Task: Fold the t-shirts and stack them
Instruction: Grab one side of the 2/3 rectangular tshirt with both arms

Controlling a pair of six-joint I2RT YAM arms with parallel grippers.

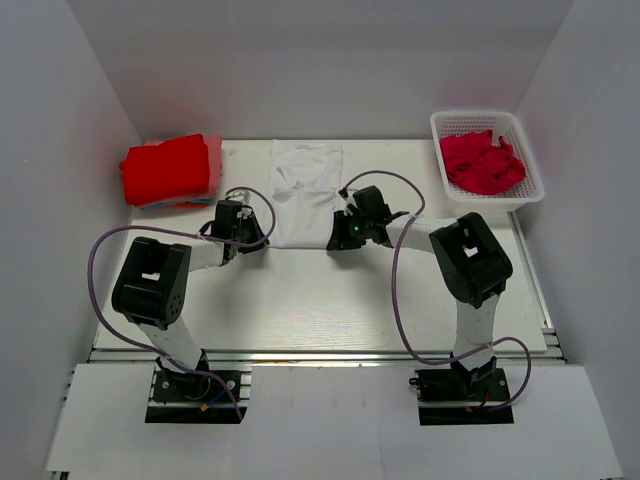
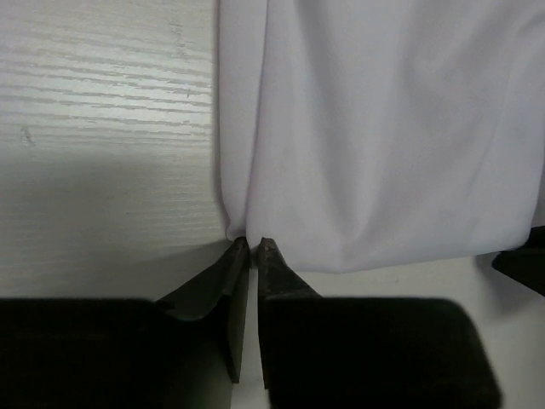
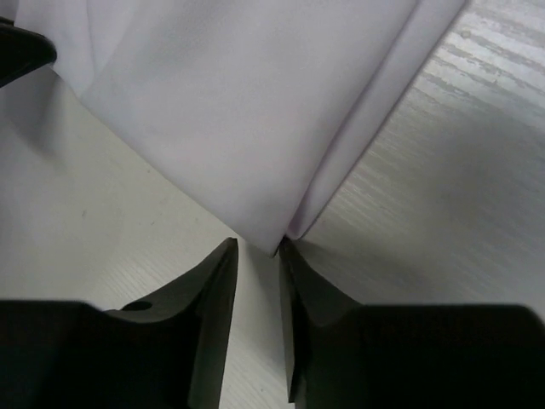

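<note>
A white t-shirt, folded into a long strip, lies on the middle of the table. My left gripper is at its near left corner; in the left wrist view the gripper is shut, pinching the hem of the shirt. My right gripper is at the near right corner; in the right wrist view the gripper is open a little, and the shirt's corner touches the tip of its right finger. A folded red t-shirt stack lies at the far left.
A white basket at the far right holds crumpled red shirts. White walls close in the table at the left, back and right. The other gripper's tip shows at the edge of each wrist view.
</note>
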